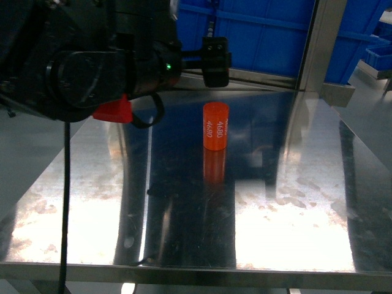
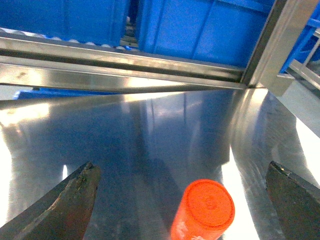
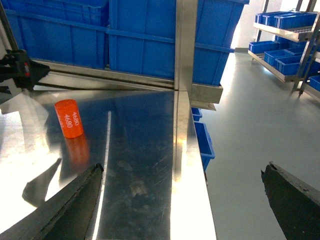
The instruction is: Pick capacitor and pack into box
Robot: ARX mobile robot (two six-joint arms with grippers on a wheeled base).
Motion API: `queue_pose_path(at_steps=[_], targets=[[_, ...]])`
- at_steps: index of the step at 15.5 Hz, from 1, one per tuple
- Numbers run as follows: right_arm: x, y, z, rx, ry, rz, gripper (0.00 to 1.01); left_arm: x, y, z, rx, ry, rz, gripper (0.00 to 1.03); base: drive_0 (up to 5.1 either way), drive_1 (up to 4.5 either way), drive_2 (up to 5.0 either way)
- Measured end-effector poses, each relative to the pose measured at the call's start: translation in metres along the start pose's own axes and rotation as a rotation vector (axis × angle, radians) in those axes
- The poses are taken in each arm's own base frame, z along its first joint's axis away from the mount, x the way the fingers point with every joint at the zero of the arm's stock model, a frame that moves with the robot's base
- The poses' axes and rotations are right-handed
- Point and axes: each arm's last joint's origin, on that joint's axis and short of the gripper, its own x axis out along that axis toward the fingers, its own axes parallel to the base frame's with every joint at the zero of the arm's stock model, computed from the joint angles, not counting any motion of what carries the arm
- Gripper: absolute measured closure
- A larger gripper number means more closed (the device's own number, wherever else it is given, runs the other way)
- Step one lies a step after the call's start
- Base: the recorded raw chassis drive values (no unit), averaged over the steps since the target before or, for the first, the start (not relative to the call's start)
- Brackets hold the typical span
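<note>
Left fingers (image 2: pixel 65 202) spread wide, above upright capacitor (image 2: pixel 203 210)

Orange capacitor (image 1: pixel 215 125) upright, mid-table, marked 4680.

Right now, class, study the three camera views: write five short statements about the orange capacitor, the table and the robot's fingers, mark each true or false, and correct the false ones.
1. The capacitor stands upright on the steel table. True.
2. The capacitor lies on its side. False: it stands on end, with its round top showing in the left wrist view.
3. The left gripper is open, with the capacitor between and ahead of its fingers. True.
4. The right gripper is shut on the capacitor. False: it is open and empty, and the capacitor stands off to its left.
5. Blue bins stand behind the table. True.
</note>
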Motion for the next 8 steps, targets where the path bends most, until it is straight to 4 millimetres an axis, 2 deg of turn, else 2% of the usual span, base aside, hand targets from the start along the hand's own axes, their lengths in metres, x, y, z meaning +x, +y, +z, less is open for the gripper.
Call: queue_pose_path(at_steps=[3, 8], targets=[[0.000, 0.000, 0.000, 0.000, 0.000, 0.000, 0.03, 0.021, -0.022, -0.019, 0.035, 0.047, -0.030, 0.05, 0.0, 0.00, 0.0], [0.000, 0.000, 0.000, 0.000, 0.000, 0.000, 0.03, 0.046, -0.020, -0.063, 0.069, 0.166, 0.026, 0.05, 0.0, 0.00, 0.0]])
